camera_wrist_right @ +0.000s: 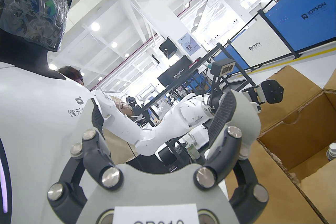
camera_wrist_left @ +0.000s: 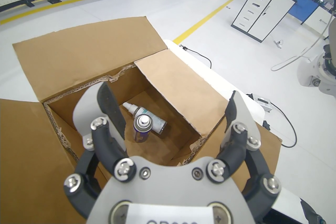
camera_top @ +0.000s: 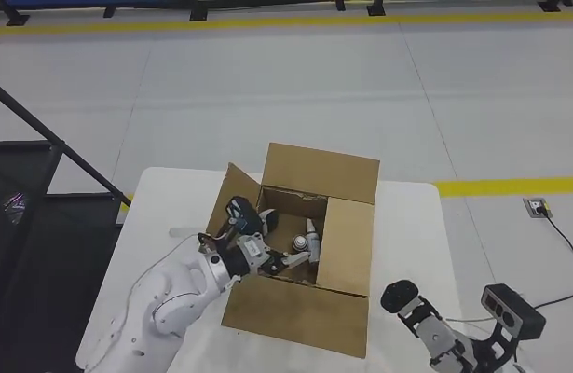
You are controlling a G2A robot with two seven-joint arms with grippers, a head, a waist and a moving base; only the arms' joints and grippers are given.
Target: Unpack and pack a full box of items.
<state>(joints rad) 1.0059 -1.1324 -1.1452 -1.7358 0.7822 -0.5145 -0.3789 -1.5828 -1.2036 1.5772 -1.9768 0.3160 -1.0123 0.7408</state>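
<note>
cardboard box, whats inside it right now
Inside the cardboard box: a spray can standing upright and, beside it, a bottle lying on its side. The left gripper and the box's own flaps cover parts of the floor.

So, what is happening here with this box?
A two-armed robot stands at an open cardboard box on a white table. Its left end effector hangs open above the box's opening, holding nothing. On the box floor below, a spray can stands upright and a white bottle lies on its side beside it. The right end effector is open too, off to the side of the box, empty.
</note>
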